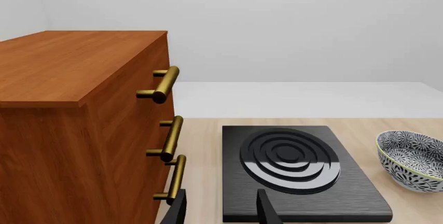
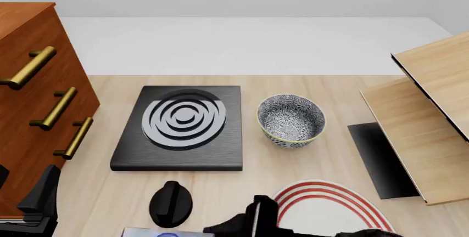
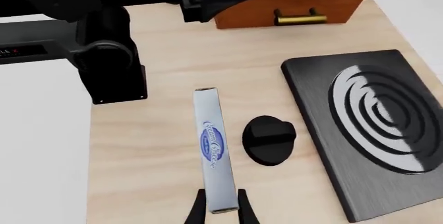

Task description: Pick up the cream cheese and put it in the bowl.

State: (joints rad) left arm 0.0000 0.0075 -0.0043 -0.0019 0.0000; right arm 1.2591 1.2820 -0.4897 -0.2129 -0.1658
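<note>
Right gripper [image 3: 220, 212] sits at the bottom centre of the right wrist view, its two fingers standing on both sides of the near end of the cream cheese [image 3: 211, 146], but I cannot tell if they press it. This box lies flat on the table [image 3: 152, 141], just beside the black knob [image 3: 268, 139]. It looks light, stiff and smooth, so holding across its narrow width seems best. Left gripper [image 1: 220, 211] is open, holding nothing. The bowl [image 2: 291, 120] waits in the frame's middle right.
</note>
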